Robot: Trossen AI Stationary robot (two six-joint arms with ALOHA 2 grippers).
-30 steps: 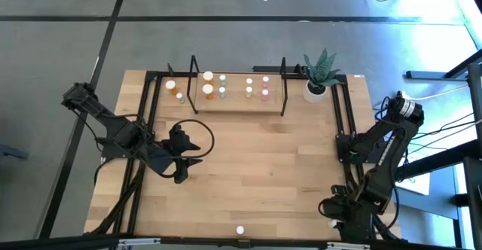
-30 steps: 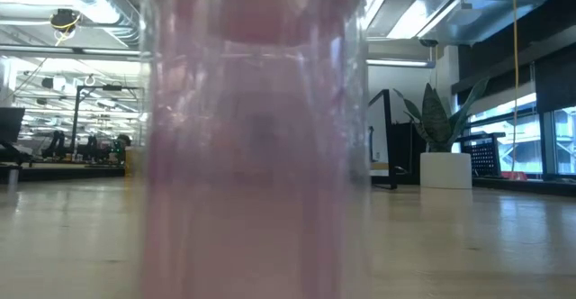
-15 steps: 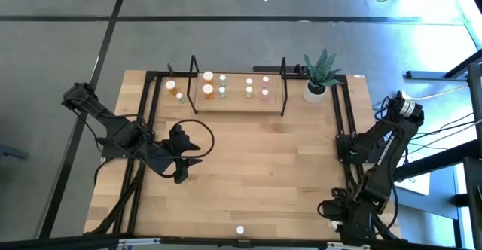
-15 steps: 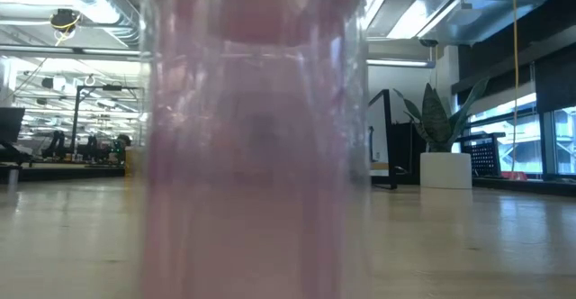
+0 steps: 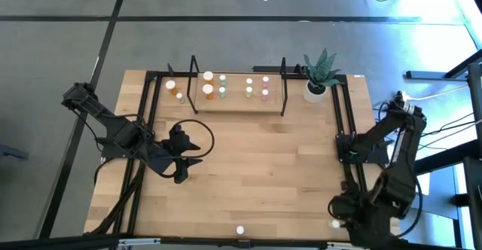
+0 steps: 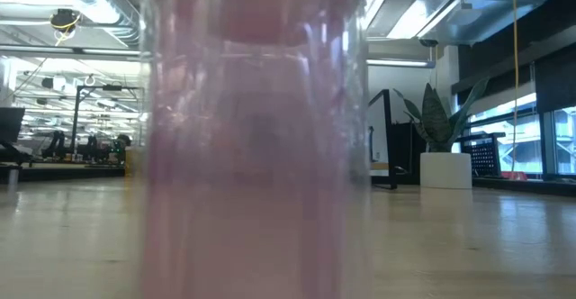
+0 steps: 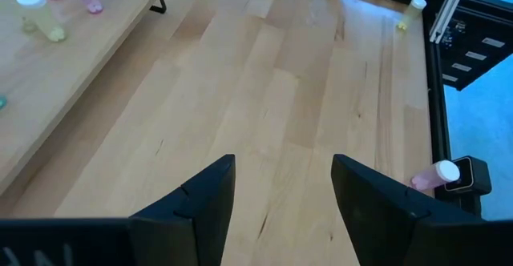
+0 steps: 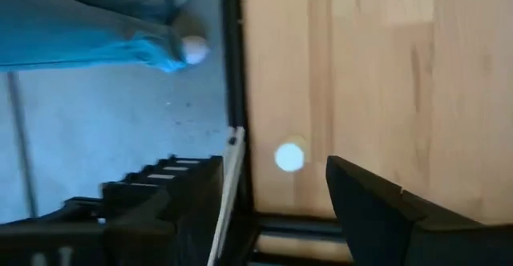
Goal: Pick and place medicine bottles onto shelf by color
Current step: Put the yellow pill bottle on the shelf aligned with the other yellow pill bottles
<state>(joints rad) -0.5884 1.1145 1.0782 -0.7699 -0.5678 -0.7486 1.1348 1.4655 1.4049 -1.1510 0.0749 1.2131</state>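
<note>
only the right arm has moved since a second ago: its upper part now leans farther out past the right edge of the table, and its lower end sits a bit nearer the front right corner. nothing else has changed place.

the right gripper (image 8: 272,206) hangs well above that front right corner with its two dark fingers spread apart and nothing between them. a small bottle with a white cap (image 8: 289,156) stands on the wood just past the fingers, close to the black table frame (image 8: 232,74). the fingers do not touch it.

the left gripper (image 7: 282,187) hovers over the left middle of the table (image 5: 263,167). its fingers are apart too, with only bare wood between them.

a pink bottle (image 5: 240,230) stands alone at the front edge of the table, right up against the low camera, so it fills most of that view.

the shelf (image 5: 238,99) sits at the back of the table. on it stand two orange bottles (image 5: 208,84), two green bottles (image 5: 223,86), a whitish pair (image 5: 249,86) and a pink pair (image 5: 265,86). two more bottles (image 5: 174,91) stand just left of the shelf. a plant in a white pot (image 5: 316,84) stands to the right of the shelf.
</note>
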